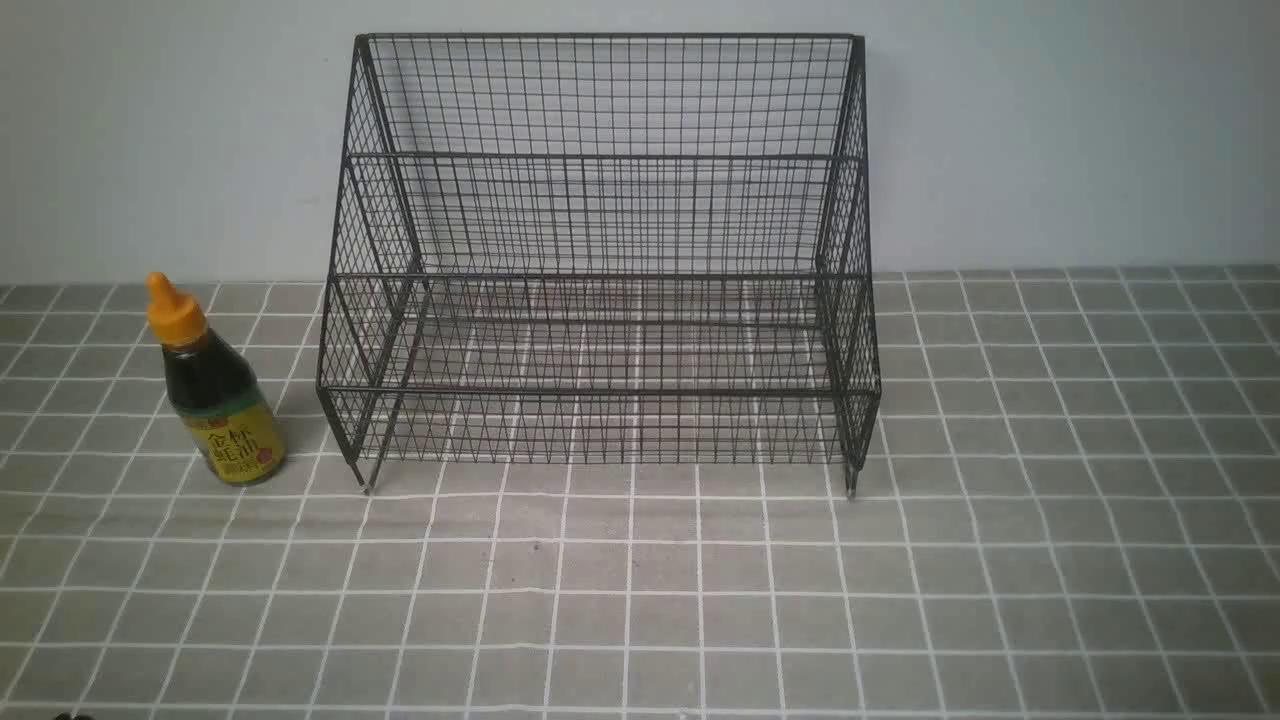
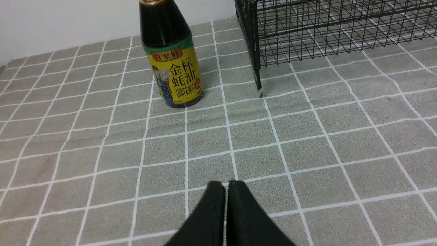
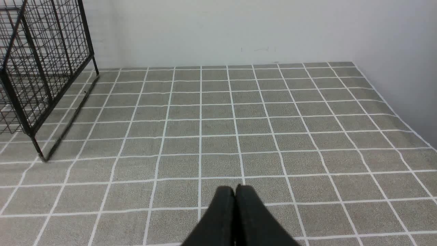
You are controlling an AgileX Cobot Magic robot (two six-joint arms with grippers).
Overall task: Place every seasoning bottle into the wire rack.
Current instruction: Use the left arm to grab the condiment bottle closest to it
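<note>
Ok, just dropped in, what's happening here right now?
Nothing is being handled yet. The seasoning bottle stands upright on the checked cloth beside the left end of the wire rack, outside it. The rack holds nothing. The left hand and right hand are shut and empty; the left one faces the bottle.

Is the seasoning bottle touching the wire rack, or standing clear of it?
Apart. The left wrist view shows a strip of bare tablecloth between the seasoning bottle and the nearest leg of the wire rack.
</note>
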